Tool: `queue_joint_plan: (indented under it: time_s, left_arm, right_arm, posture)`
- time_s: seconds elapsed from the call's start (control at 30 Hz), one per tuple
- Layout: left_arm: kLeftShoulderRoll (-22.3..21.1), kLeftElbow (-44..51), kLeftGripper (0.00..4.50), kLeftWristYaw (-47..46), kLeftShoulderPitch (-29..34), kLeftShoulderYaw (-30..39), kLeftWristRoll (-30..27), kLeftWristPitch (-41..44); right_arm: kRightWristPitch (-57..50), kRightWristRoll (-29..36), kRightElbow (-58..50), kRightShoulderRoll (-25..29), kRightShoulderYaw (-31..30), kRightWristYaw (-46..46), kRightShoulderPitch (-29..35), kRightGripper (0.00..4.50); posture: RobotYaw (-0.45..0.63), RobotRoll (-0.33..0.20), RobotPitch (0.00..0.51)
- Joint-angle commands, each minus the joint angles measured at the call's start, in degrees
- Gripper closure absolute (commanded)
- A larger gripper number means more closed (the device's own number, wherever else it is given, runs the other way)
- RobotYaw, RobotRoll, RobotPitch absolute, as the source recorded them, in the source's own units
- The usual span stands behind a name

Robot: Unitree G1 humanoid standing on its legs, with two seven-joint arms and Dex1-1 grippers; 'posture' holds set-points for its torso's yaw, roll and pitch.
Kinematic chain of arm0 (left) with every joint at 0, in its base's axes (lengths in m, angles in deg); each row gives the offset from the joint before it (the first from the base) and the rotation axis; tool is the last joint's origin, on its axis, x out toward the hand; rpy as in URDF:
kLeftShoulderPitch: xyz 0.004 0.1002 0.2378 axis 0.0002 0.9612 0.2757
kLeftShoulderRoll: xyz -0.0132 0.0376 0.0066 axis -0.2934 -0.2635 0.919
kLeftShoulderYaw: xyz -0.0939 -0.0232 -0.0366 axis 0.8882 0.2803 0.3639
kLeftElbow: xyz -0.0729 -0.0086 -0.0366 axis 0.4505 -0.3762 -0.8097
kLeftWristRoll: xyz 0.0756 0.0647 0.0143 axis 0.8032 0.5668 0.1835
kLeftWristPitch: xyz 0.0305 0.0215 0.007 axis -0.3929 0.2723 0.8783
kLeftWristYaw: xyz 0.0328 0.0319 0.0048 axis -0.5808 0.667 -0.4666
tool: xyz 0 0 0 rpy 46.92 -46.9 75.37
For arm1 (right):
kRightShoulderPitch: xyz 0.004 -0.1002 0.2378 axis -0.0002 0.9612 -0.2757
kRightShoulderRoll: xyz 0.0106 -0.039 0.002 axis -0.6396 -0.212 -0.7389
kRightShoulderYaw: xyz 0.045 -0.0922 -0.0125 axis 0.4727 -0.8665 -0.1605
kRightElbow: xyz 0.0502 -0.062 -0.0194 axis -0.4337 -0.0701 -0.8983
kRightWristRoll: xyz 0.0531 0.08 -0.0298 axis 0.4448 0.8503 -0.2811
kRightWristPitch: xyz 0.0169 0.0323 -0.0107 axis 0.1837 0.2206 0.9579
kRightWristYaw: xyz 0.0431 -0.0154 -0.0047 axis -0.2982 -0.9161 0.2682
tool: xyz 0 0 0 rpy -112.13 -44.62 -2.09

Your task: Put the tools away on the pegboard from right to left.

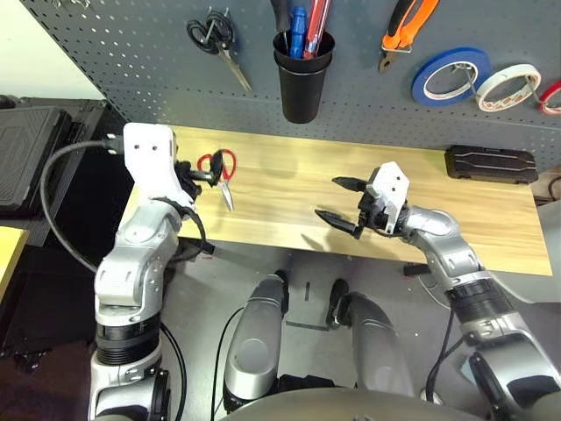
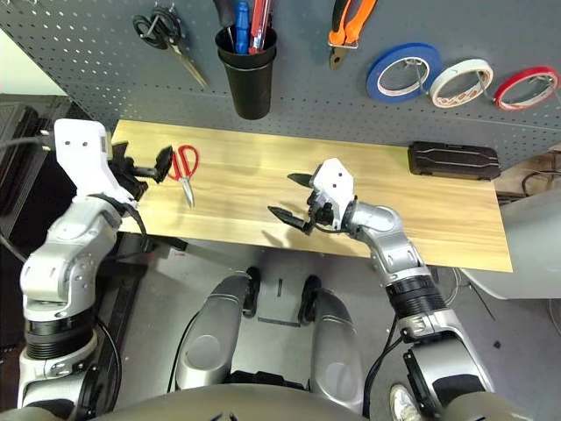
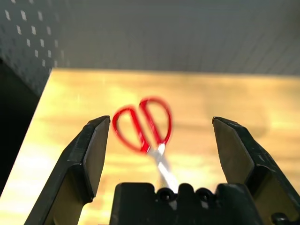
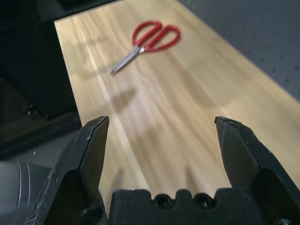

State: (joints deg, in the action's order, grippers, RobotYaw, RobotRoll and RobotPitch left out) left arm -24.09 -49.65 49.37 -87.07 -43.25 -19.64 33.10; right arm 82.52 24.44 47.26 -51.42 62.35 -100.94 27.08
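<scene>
The red-handled scissors (image 1: 219, 169) lie flat on the wooden table (image 1: 289, 189) at its left end, blades pointing toward the front edge. My left gripper (image 1: 200, 174) hovers open just left of them, and in its wrist view the scissors (image 3: 143, 124) lie between and beyond the fingers. My right gripper (image 1: 329, 198) is open and holds nothing over the table's middle front, aimed left toward the scissors (image 4: 150, 40). On the pegboard (image 1: 131, 53) hang the orange-and-black pliers (image 1: 405, 26) and the white tape ring (image 1: 508, 86). Several handles stand in the black cup (image 1: 302, 79).
Black-handled scissors (image 1: 215, 39) hang at the pegboard's left. A blue tape ring (image 1: 451, 77) and a red tape ring (image 1: 550, 96) flank the white one. A black case (image 1: 491, 164) lies at the table's back right. A dark case (image 1: 26, 145) stands left of the table.
</scene>
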Motion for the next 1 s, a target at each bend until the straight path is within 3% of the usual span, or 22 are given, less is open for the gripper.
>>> queue_joint_plan:
  time_s: [0.03,0.7,1.0]
  left_arm:
    - [0.5,-5.2,0.03,-1.3,0.8,-1.2,3.5,-1.0]
    - [3.5,-38.2,0.03,-7.0,-12.3,1.4,9.9,-16.2]
    - [2.1,-56.8,0.03,-11.3,-20.7,3.3,11.2,-25.6]
  right_arm:
    - [1.0,-2.4,2.1,-1.2,-1.8,1.2,0.4,0.00]
    - [-1.2,-5.8,-1.4,-3.6,-4.7,4.4,2.5,0.00]
    - [-3.0,-5.8,-4.4,-3.4,-4.8,5.1,3.5,0.00]
  posture:
    - [0.33,0.000,0.392]
    - [0.28,0.000,0.430]
    - [0.25,0.000,0.426]
